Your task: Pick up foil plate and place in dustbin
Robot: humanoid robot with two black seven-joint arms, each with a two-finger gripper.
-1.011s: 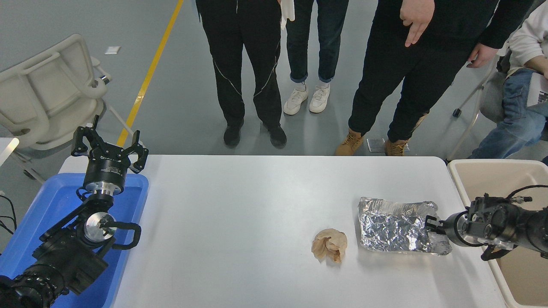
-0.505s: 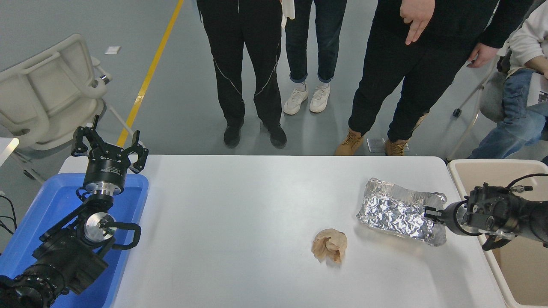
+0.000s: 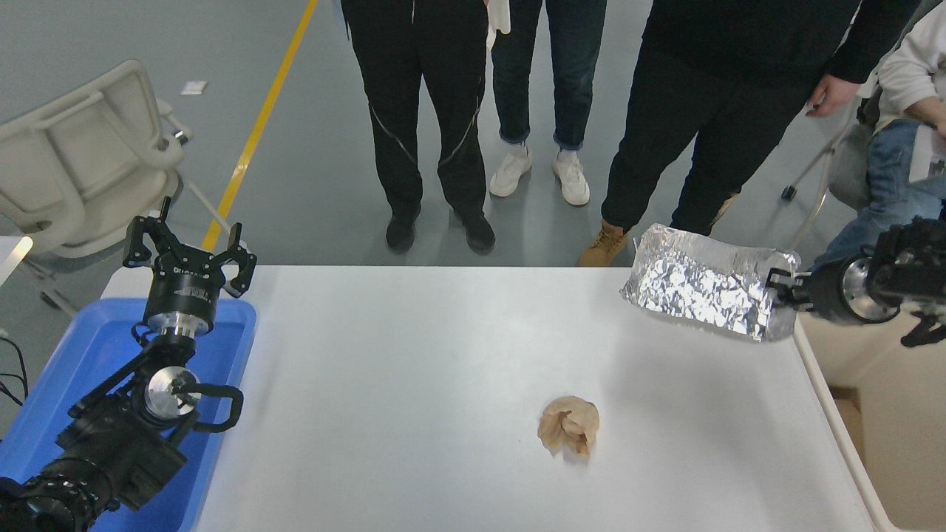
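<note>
Above the far right corner of the desk [image 3: 458, 347], my right hand [image 3: 777, 283] has the foil plate [image 3: 702, 284] pinched by its right-hand rim, fingers pressed together on the thin crinkled edge so that only their tips show against the silver. The plate hangs clear of the desk, tilted, its long side sloping down toward me, and most of it sticks out to the left of my grip, over the desk's corner rather than over the dustbin [image 3: 898, 414]. I judge the pick-up done and the carry in hand: the plate is up, but not yet where it can be dropped. The dustbin stands just beside the desk's right edge, its beige wall and open inside showing at the picture's right and below my arm. What comes next, as I see it, is a swing to the right and back toward me until the whole plate is over the opening, and only then a spreading of the fingers. Foil this thin may bend or slip from an edge grip, so a steady move would suit. My left hand [image 3: 189, 247] is parked over the blue tray [image 3: 89, 347] at the lower left, fingers spread and holding nothing. The crumpled paper ball [image 3: 568, 424] lies on the desk, well apart from the plate.
</note>
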